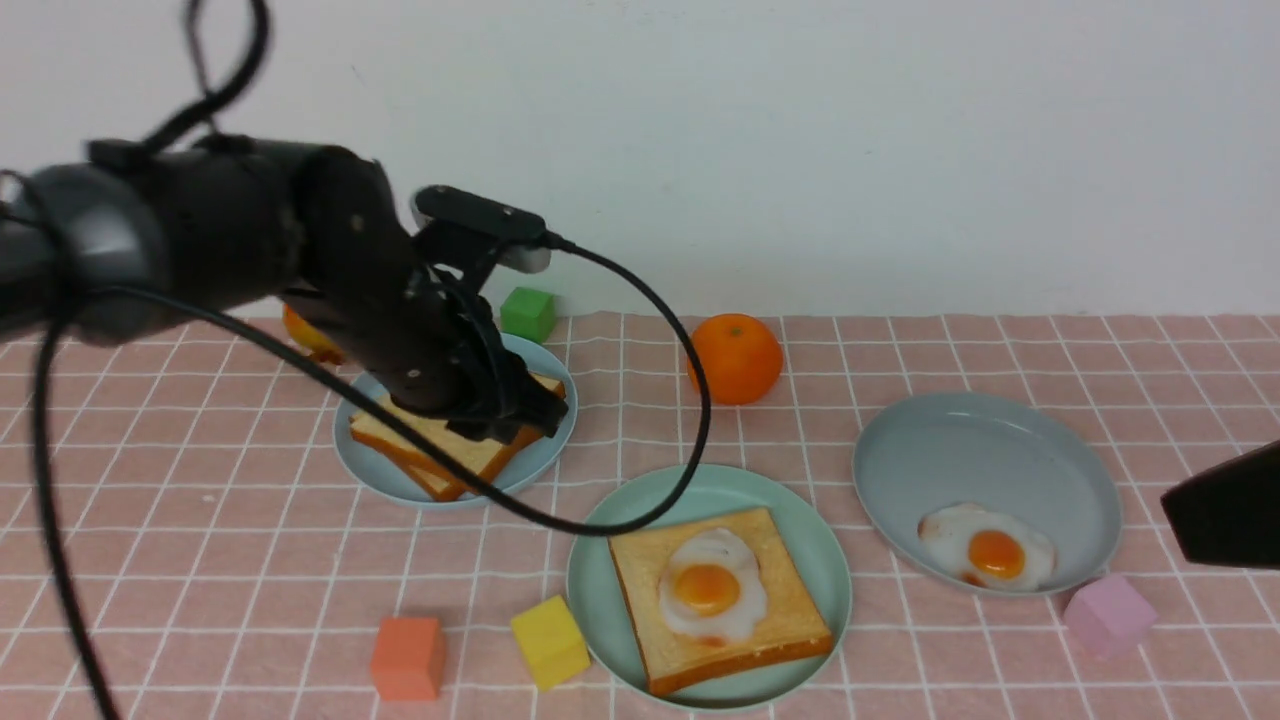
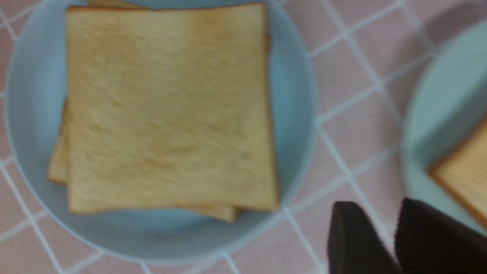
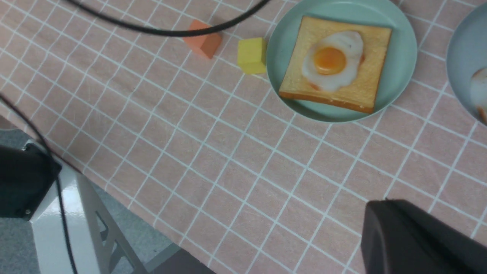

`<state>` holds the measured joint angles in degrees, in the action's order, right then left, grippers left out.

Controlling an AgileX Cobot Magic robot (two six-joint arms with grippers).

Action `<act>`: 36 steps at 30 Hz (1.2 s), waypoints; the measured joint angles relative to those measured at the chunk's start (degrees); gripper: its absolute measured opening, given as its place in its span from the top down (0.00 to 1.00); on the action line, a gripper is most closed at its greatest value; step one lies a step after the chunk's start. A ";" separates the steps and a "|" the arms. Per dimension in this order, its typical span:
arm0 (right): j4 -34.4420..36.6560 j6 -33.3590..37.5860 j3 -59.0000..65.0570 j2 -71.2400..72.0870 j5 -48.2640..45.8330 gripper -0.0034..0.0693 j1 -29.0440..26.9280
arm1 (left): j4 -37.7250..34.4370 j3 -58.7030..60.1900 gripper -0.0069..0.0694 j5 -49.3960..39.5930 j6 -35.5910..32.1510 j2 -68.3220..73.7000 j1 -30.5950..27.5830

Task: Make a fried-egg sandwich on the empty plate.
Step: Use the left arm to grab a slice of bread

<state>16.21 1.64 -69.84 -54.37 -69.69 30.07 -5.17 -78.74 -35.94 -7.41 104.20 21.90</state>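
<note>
The mint-green plate [image 1: 592, 560] [image 3: 403, 57] holds one toasted bread slice [image 1: 780, 625] [image 3: 365, 89] with a fried egg [image 1: 708, 585] [image 3: 331, 61] lying on it. Two more bread slices [image 1: 460, 455] [image 2: 167, 110] are stacked on the pale blue plate [image 1: 545, 455] [image 2: 34, 95]. My left gripper [image 1: 540, 415] [image 2: 376, 205] hovers over that plate's near right edge, open, with only tablecloth showing between its fingers. At the far right, high above the table to the right of the grey-blue plate [image 1: 980, 450], my right gripper [image 1: 1175, 510] [image 3: 376, 207] is shut and holds nothing.
A second fried egg [image 1: 990, 550] lies in the grey-blue plate. An orange [image 1: 735, 358] and a green cube [image 1: 528, 314] sit at the back. Orange-red [image 1: 408, 657], yellow [image 1: 549, 641] and pink [image 1: 1108, 613] cubes stand near the front. The left arm's cable [image 1: 690, 430] loops over the mint-green plate.
</note>
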 joint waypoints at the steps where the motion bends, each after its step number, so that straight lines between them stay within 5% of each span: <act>1: 0.05 0.00 0.00 0.00 -0.17 0.94 0.00 | 1.48 -0.38 0.52 1.07 0.93 1.46 0.00; 7: 0.88 0.00 0.00 0.00 -1.70 0.94 0.00 | 8.13 -0.52 0.40 8.09 6.72 6.60 0.00; 27: 1.61 0.00 0.00 0.06 -1.90 0.94 0.00 | 9.72 -1.13 0.41 10.58 7.90 11.31 0.00; 31: 1.61 0.00 0.00 0.18 -1.84 0.94 0.00 | 10.14 -1.13 0.51 10.58 7.90 11.30 0.00; 36: 1.86 0.00 0.00 0.18 -1.84 0.93 0.00 | 11.03 -1.13 0.77 10.58 7.90 11.30 0.00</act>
<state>18.07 1.64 -69.84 -54.19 -71.53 30.07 5.86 -79.87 -25.36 0.50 115.50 21.90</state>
